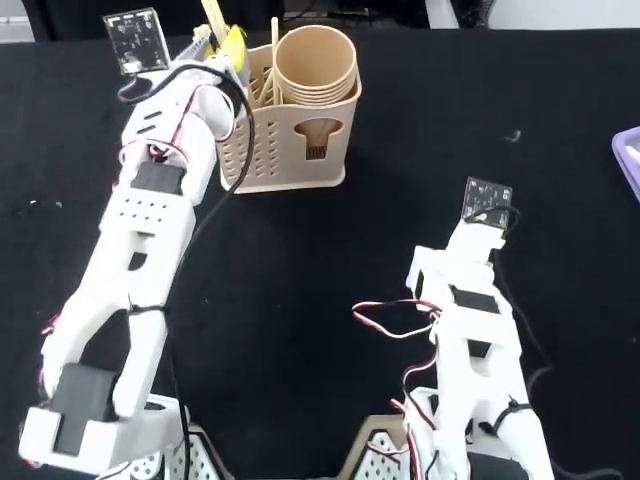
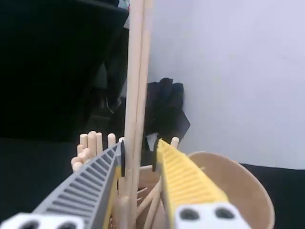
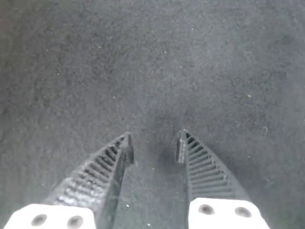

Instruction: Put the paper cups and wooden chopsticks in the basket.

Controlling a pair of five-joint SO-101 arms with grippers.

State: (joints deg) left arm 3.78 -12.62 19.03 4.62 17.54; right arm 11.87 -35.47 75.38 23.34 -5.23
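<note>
High view, left arm: my left gripper (image 1: pixel 218 42) sits at the far corner of the basket (image 1: pixel 290 150), and the held chopsticks (image 1: pixel 211 14) stick up beyond its fingertips.
High view, cups: the paper cups (image 1: pixel 315 62) are stacked inside the basket, off to the yellow finger's side, so that part looks done.
High view, right arm: my right arm (image 1: pixel 470 300) is parked over the black table (image 1: pixel 300 260), well apart from the basket.
Left wrist view, fingers: they are slightly parted around the held chopsticks (image 2: pixel 135 71). The grey finger (image 2: pixel 90 181) touches the pair, and a slim gap shows on the side of the yellow finger (image 2: pixel 186 176). I judge this loose hold lets the pair slide down upright.
Left wrist view, past the fingertips: the stored chopsticks (image 2: pixel 91 140) stand just beyond the grey tip, and the paper cups (image 2: pixel 243 183) lie beyond the yellow one.
Right wrist view: my right gripper (image 3: pixel 155 143) has its fingers apart and holds nothing, with bare table (image 3: pixel 152 57) between them. I judge it is waiting out of the way.
</note>
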